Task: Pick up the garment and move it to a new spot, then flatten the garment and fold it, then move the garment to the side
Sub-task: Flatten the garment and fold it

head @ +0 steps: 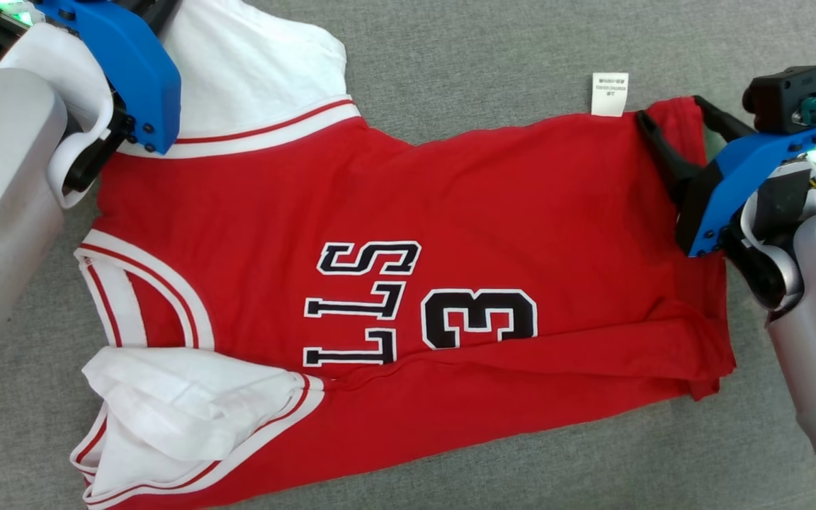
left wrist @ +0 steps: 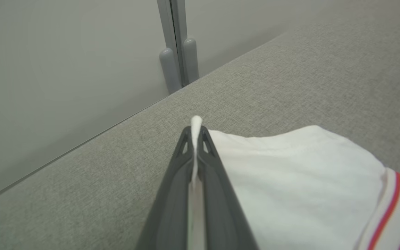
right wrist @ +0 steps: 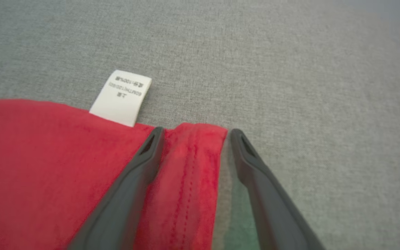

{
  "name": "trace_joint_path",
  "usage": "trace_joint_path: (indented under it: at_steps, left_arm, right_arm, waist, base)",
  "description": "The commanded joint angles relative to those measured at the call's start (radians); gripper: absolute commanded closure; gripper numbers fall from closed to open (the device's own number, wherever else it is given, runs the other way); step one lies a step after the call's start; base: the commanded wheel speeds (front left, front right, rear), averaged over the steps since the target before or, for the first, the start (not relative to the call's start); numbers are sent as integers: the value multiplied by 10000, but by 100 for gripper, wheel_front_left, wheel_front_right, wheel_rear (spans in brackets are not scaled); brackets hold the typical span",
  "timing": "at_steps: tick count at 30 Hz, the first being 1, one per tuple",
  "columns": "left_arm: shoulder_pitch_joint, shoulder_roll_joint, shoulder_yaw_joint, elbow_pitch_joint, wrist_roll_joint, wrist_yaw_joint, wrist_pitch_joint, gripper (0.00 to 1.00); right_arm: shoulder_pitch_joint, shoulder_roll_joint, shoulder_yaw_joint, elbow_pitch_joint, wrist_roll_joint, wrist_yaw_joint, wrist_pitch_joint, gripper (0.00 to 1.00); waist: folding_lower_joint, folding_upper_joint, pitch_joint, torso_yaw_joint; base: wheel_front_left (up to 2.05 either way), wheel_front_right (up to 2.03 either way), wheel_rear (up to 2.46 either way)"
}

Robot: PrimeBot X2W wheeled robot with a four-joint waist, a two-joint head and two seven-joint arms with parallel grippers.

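Left claw [left wrist: 195, 133] tight on garment [left wrist: 290, 180] sleeve

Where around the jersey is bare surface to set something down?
Bare gray surface lies past the jersey, between its white sleeve and care label, and along its near edge. Crowded at both ends, by the left gripper and right gripper.

Seemingly a bare lab or test room: a grey cloth-covered bench [left wrist: 290, 69] whose far edge meets plain pale partition panels [left wrist: 64, 69] joined by a grey post [left wrist: 175, 34].
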Motion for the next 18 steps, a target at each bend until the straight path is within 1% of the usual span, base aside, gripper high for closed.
trace_joint_path:
  at_steps: [1, 2, 3, 7, 11, 16, 18]
  left_arm:
    - [-184, -45, -73, -15, -17, -3, -140, 100]
    - [-197, -54, -129, -6, -24, -3, -188, 100]
    - [-216, -55, -167, 13, -7, -3, -271, 100]
    - [-264, -110, -221, 95, -53, -3, -674, 100]
    - [-133, -114, -189, 138, -96, -3, -1253, 100]
    - [172, -128, -121, 63, -138, 1, -1878, 100]
    - [308, -110, -110, -86, -119, 75, -2123, 100]
  right_arm:
    - [124, -101, -12, 70, -50, -3, 124, 37]
    - [143, -122, -37, 25, -62, -3, 122, 87]
    - [150, -138, -61, -9, -67, -3, 122, 100]
    - [51, -128, -197, -254, -259, -3, -239, 100]
    - [-11, -123, -379, -347, -587, -3, -893, 100]
    - [170, -101, -509, -76, -873, -3, -1554, 100]
    - [263, -69, -503, 80, -896, -1, -1695, 100]
  waist:
    - [0, 0, 15, 72]
    - [0, 0, 13, 104]
    - [0, 0, 7, 132]
    - [0, 0, -136, 257]
    - [0, 0, -427, 428]
    - [0, 0, -805, 729]
    - [0, 0, -922, 842]
  base:
    - [0, 0, 0]
    - [0, 0, 0]
    - [0, 0, 0]
    - [0, 0, 0]
    - [0, 0, 0]
    - [0, 0, 0]
    - [0, 0, 0]
